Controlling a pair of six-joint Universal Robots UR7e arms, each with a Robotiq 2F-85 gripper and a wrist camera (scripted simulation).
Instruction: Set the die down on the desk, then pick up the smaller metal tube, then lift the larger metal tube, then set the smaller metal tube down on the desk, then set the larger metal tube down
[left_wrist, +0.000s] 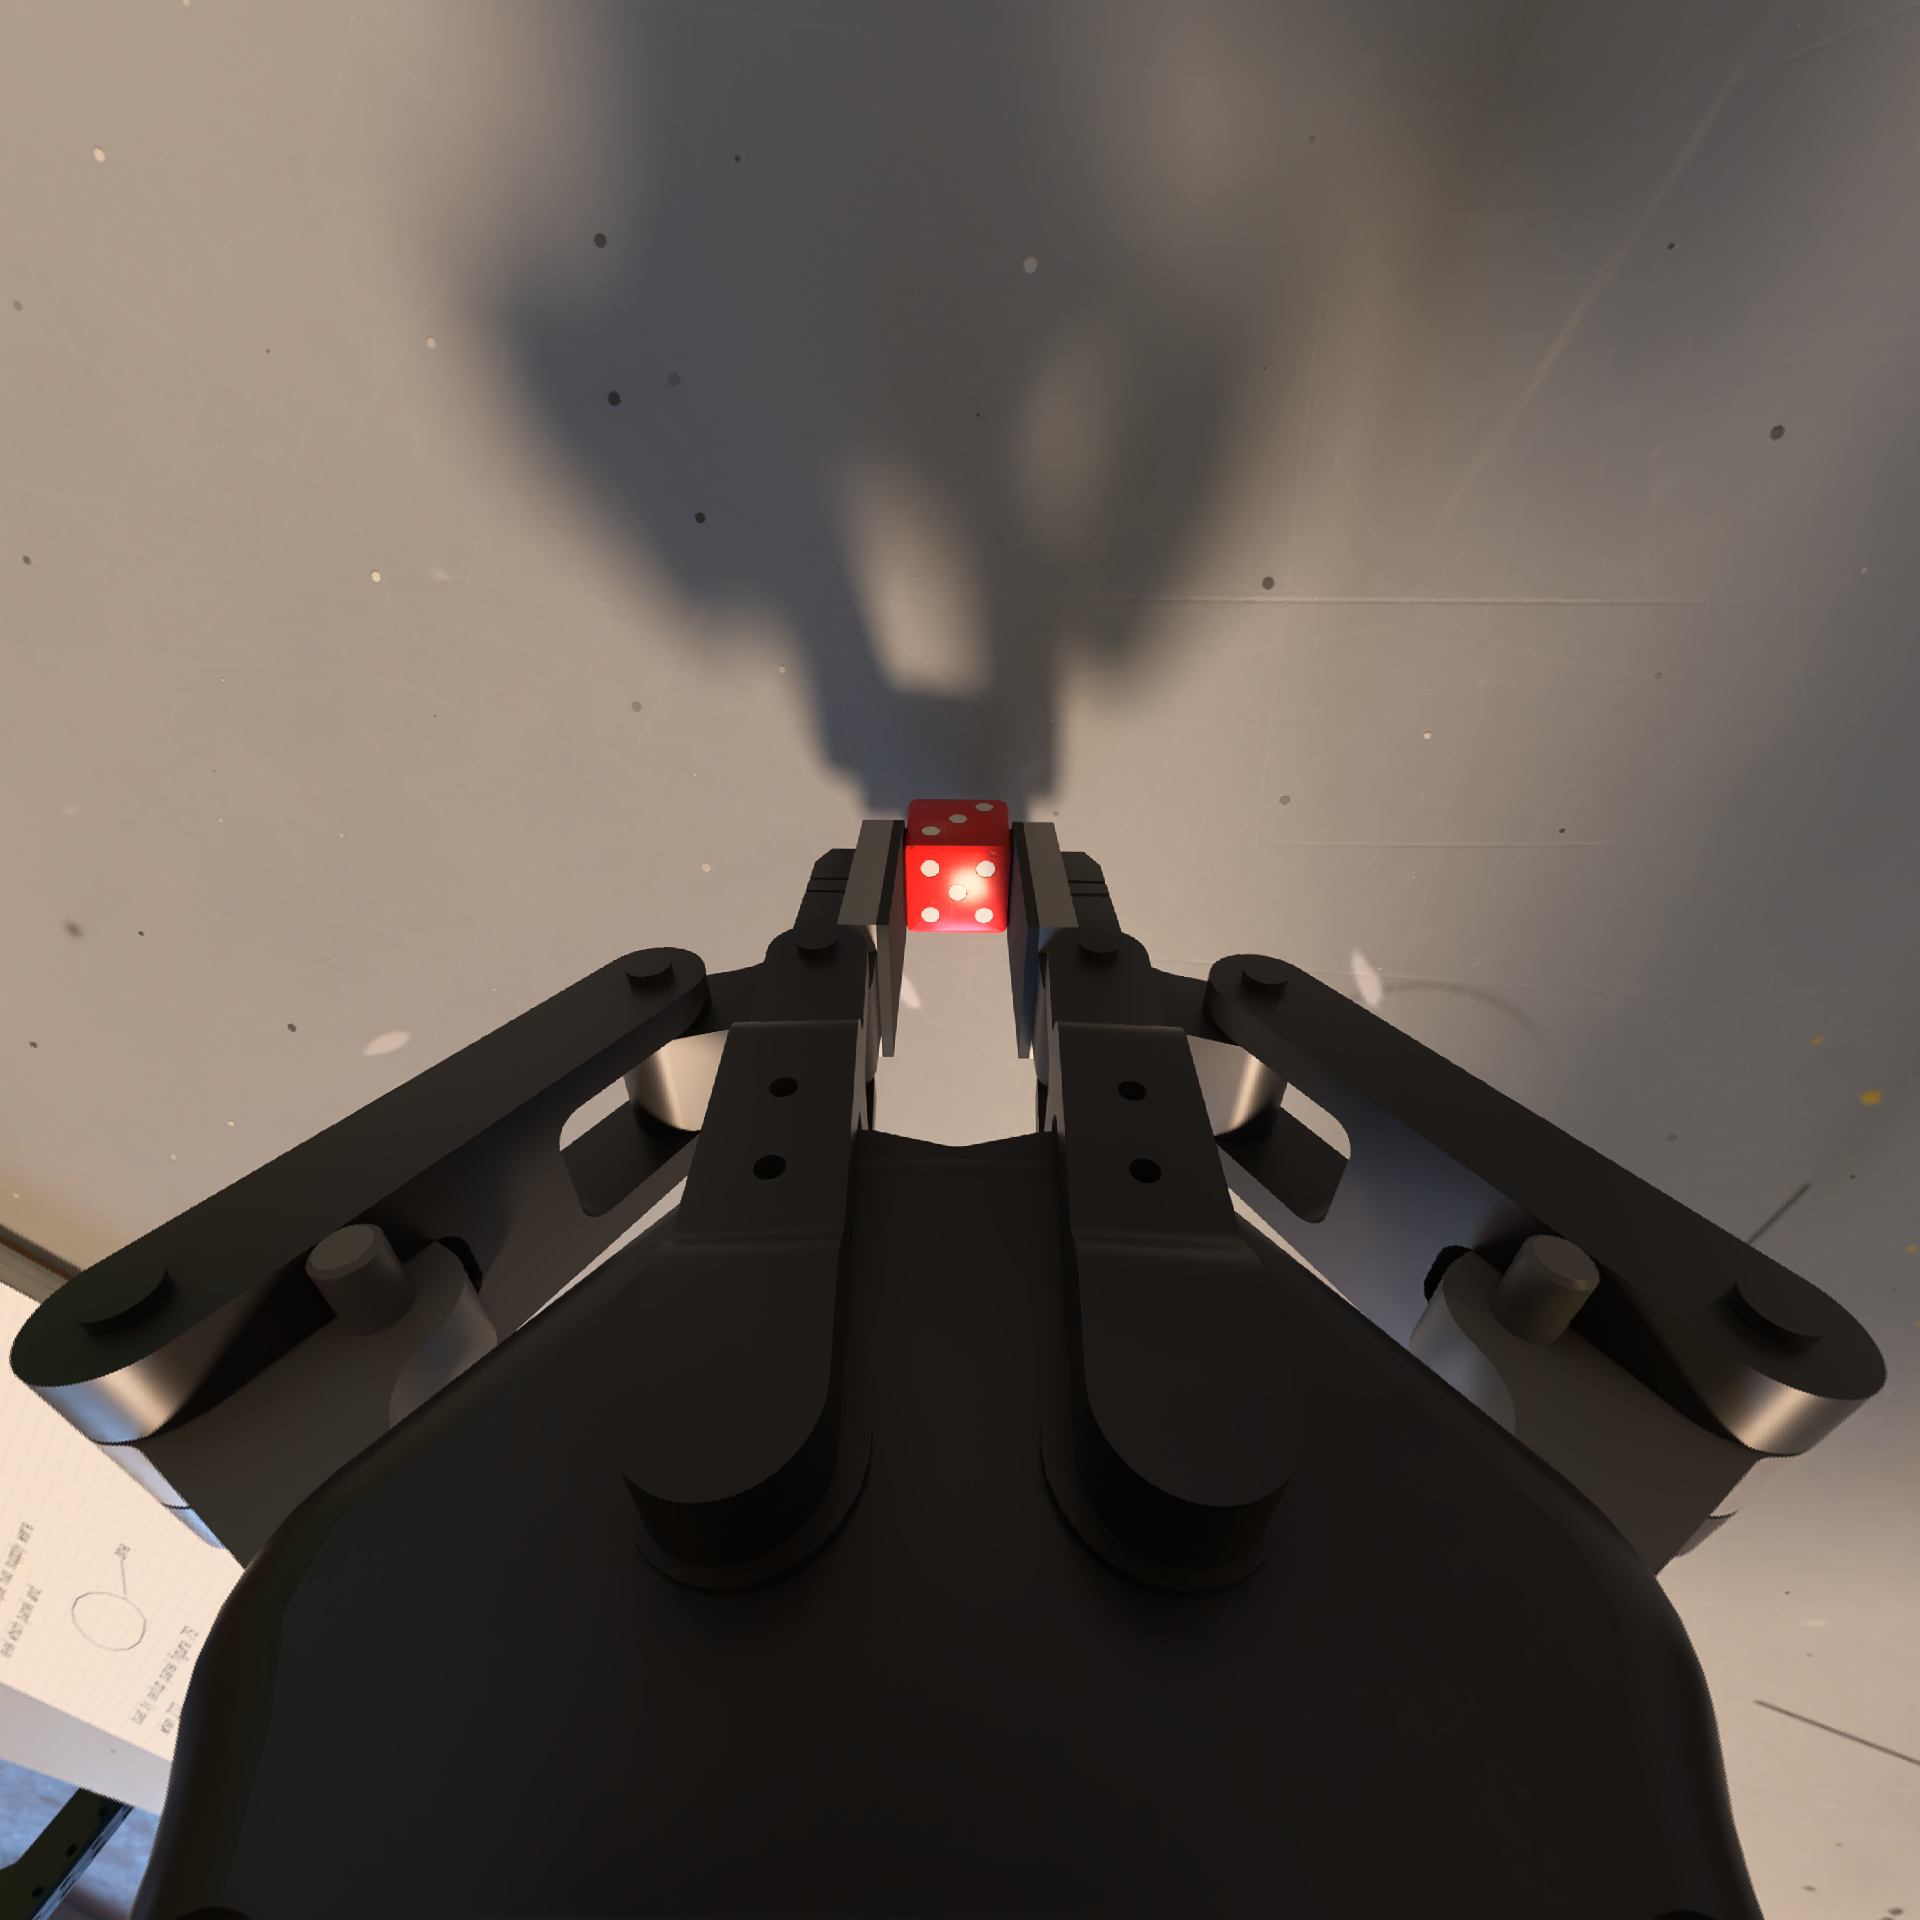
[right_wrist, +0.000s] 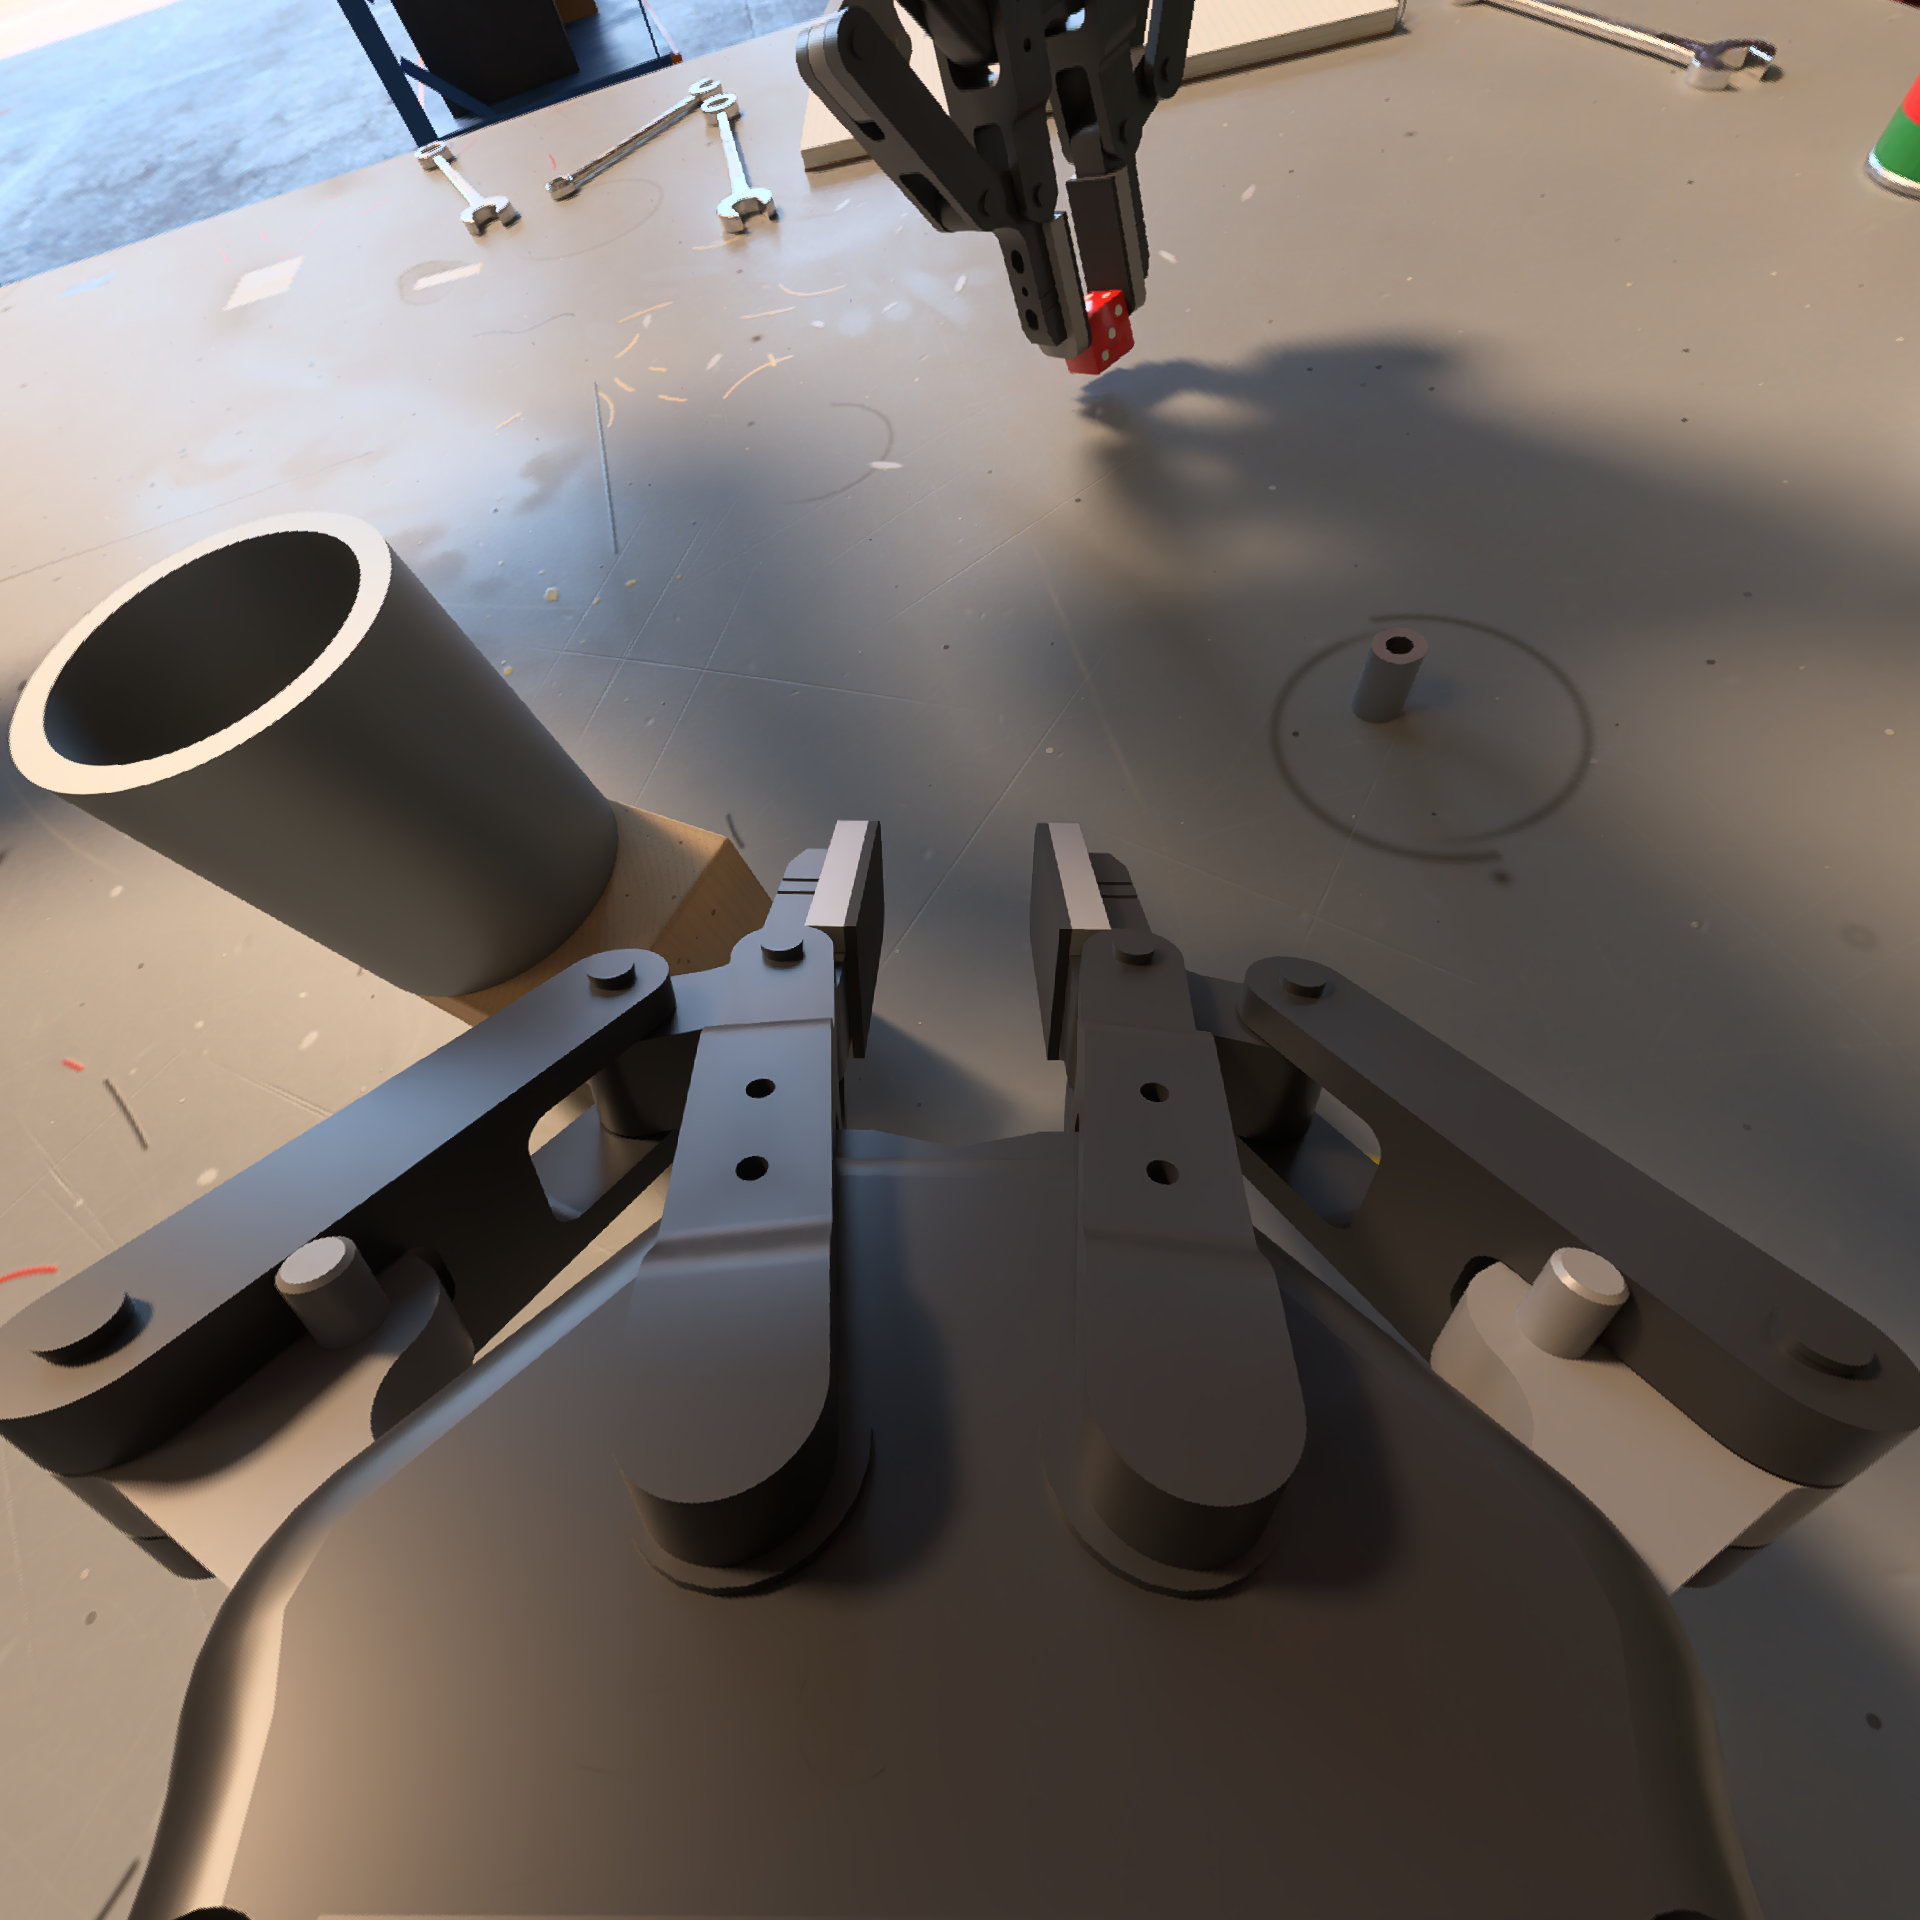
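Observation:
My left gripper (left_wrist: 957, 844) is shut on a red die (left_wrist: 957, 865) with white pips, held between its fingertips. In the right wrist view the left gripper (right_wrist: 1093, 312) holds the die (right_wrist: 1099, 332) just above the grey desk (right_wrist: 935, 623), close to its own shadow. My right gripper (right_wrist: 958, 862) is open and empty above the desk. The larger metal tube (right_wrist: 312, 748), wide and hollow, stands on a wooden block (right_wrist: 696, 894) to the left of my right gripper. The smaller metal tube (right_wrist: 1390, 675) stands upright on the desk, ahead and to the right, inside a drawn circle.
Several wrenches (right_wrist: 634, 145) lie at the far left of the desk, and another wrench (right_wrist: 1714, 57) at the far right. A white board (right_wrist: 831, 145) lies behind the left gripper. A green and red can (right_wrist: 1896, 145) is at the right edge. A paper sheet (left_wrist: 83, 1558) lies lower left.

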